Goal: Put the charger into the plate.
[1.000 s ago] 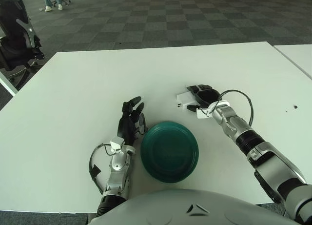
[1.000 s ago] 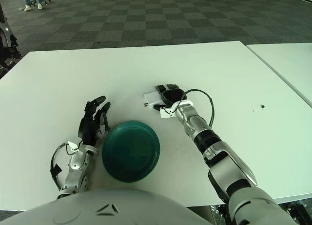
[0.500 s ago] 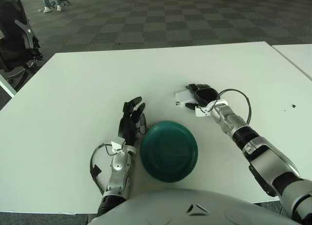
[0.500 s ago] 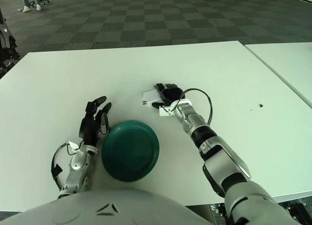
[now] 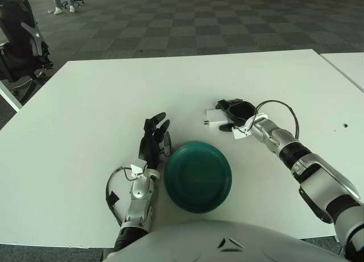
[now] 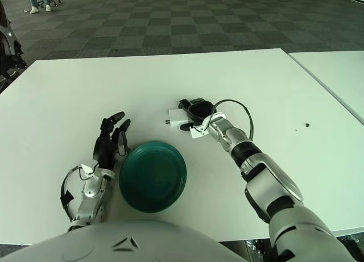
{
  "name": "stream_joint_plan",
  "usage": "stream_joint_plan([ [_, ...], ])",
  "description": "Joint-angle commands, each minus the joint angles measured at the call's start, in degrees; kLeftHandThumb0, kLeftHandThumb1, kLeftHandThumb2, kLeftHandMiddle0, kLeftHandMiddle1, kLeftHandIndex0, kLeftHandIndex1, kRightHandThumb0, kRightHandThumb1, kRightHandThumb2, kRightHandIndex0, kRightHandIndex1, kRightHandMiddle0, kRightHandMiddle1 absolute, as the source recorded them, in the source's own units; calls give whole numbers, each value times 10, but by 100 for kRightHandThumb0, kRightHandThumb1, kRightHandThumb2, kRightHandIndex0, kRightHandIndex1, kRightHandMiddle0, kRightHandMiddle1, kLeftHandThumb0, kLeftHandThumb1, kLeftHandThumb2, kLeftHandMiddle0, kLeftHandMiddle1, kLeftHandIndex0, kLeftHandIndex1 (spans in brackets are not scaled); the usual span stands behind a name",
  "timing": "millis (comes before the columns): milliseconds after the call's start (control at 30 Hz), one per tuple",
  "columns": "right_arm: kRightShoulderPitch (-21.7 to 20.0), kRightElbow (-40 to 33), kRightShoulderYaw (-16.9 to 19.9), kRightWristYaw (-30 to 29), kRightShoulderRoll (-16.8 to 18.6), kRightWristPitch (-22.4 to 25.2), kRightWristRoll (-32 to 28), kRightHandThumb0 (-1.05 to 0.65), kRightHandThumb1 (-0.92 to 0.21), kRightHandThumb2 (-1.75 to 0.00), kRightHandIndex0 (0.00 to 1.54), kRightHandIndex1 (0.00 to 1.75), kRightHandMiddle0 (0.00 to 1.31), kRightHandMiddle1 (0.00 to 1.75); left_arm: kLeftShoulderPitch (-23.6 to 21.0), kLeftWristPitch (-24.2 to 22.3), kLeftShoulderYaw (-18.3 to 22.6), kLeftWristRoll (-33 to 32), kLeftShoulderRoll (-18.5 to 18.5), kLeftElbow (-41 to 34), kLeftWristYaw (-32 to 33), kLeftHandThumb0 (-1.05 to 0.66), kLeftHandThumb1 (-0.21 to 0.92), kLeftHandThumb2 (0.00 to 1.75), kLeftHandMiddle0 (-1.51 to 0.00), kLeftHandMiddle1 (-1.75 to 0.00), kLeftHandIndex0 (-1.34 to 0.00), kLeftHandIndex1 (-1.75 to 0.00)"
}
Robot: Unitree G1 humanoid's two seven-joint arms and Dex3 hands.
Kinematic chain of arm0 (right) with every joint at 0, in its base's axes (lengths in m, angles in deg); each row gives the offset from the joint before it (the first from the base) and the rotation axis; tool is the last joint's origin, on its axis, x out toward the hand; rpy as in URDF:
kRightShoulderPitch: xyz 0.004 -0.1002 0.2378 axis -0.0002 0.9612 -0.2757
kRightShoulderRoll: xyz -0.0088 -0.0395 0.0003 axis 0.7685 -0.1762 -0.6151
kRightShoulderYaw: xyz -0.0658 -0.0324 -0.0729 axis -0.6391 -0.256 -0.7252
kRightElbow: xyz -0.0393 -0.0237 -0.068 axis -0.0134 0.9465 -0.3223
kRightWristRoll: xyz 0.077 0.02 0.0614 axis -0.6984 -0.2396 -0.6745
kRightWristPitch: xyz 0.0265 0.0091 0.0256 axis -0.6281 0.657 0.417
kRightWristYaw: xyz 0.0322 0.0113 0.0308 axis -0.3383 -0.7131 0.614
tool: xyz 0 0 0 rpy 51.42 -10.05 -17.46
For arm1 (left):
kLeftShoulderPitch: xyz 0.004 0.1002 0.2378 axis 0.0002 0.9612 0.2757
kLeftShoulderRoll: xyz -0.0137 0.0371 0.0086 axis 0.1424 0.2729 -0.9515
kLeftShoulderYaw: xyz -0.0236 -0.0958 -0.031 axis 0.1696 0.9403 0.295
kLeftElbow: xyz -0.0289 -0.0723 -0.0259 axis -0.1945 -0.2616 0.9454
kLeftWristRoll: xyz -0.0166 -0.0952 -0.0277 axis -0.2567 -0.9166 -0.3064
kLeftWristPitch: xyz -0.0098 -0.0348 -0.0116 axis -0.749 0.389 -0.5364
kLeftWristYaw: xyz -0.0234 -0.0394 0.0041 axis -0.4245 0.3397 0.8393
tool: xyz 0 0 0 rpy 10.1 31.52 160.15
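Charger (image 5: pixel 215 117), small and white, sits on the white bench (image 5: pixel 102 97) beyond the plate and a little to my right, with its prongs pointing toward my left. My right robot hand (image 5: pixel 232 114) is at it: the dark fingers (image 5: pixel 226 104) curl around the charger's right end, one above and one below, touching it. The charger's underside looks to be on the bench, though I cannot tell for sure whether it is lifted clear. A black cable (image 5: pixel 278 105) loops up from my right wrist, and a white tag (image 5: pixel 241 132) juts out just behind the hand.

The dark green plate (image 5: pixel 198 175) lies near my body, well short of the charger, with bare bench between them. Nothing is in it.

My left robot hand (image 5: pixel 153 140) shows just to the left of the plate, its fingers extended and loosely apart, gripping nothing, the fingertips pointing away from me. The nearest finger is close to the plate's rim; I cannot tell whether they touch.

Past the far edge of the bench is a checkered carpet floor (image 5: pixel 187 23). A second white bench (image 5: pixel 347 69) stands off to my right.
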Motion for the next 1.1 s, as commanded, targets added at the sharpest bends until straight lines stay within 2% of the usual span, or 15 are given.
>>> stream_joint_plan([
  [0, 33, 23, -36, 91, -11, -30, 9, -40, -74, -77, 38, 85, 30, 171, 26, -3, -6, -5, -47, 75, 12, -91, 92, 94, -39, -41, -3, -106],
  [67, 39, -51, -29, 149, -40, -33, -8, -40, -70, -83, 40, 114, 33, 173, 25, -2, -6, -3, -48, 77, 16, -91, 92, 95, -40, -41, -3, -105],
  [200, 48, -106, -25, 192, -61, -32, -19, -39, -66, -87, 42, 139, 35, 174, 21, -1, -6, 1, -48, 81, 22, -92, 92, 95, -41, -42, -3, -105],
  [233, 51, -136, -18, 238, -54, 14, -24, -39, -66, -88, 43, 144, 36, 174, 20, -1, -6, 2, -48, 83, 23, -92, 92, 95, -41, -43, -3, -105],
  [300, 67, -197, -13, 292, -63, 63, -19, -37, -79, -70, 45, 137, 28, 175, 19, 0, -6, 4, -48, 85, 24, -92, 92, 96, -42, -43, -4, -105],
  [333, 77, -224, -13, 302, -73, 70, -13, -37, -83, -63, 49, 151, 26, 174, 19, 1, -6, 4, -48, 85, 24, -92, 92, 96, -42, -43, -4, -105],
  [367, 87, -233, -19, 278, -87, 50, 1, -36, -86, -59, 51, 159, 24, 174, 18, 1, -6, 4, -48, 86, 24, -92, 92, 96, -42, -44, -4, -105],
  [400, 94, -239, -24, 263, -95, 37, 10, -37, -81, -66, 60, 162, 27, 174, 18, 1, -7, 3, -48, 86, 23, -92, 92, 96, -42, -44, -4, -105],
  [433, 94, -240, -21, 262, -91, 44, 11, -39, -71, -79, 75, 167, 33, 174, 18, 2, -7, 2, -48, 86, 22, -92, 92, 96, -42, -44, -4, -105],
  [500, 99, -255, -11, 274, -86, 66, 8, -41, -57, -98, 92, 171, 43, 175, 17, 4, -9, 0, -47, 88, 21, -92, 92, 96, -42, -44, -4, -104],
  [600, 109, -275, -1, 284, -87, 84, 8, -43, -49, -109, 100, 174, 48, 175, 17, 6, -10, -2, -47, 90, 20, -92, 92, 97, -41, -45, -3, -104],
  [700, 95, -329, 19, 326, -104, 85, -8, -43, -47, -112, 102, 174, 49, 175, 15, 8, -11, -2, -47, 93, 19, -91, 92, 97, -41, -45, -3, -103],
  [800, 57, -272, 18, 306, -100, 38, -10, -43, -47, -112, 103, 175, 49, 175, 12, 12, -12, -3, -46, 96, 18, -91, 92, 97, -41, -46, -2, -103],
  [933, 11, -178, 16, 236, -82, -12, 3, -44, -45, -114, 101, 175, 51, 175, 10, 15, -10, -6, -46, 100, 14, -89, 92, 96, -41, -50, -2, -103],
  [1067, 5, -153, 27, 174, -75, -26, 6, -44, -43, -117, 97, 175, 52, 175, 7, 19, -9, -8, -45, 105, 11, -89, 92, 96, -41, -54, -4, -104],
])
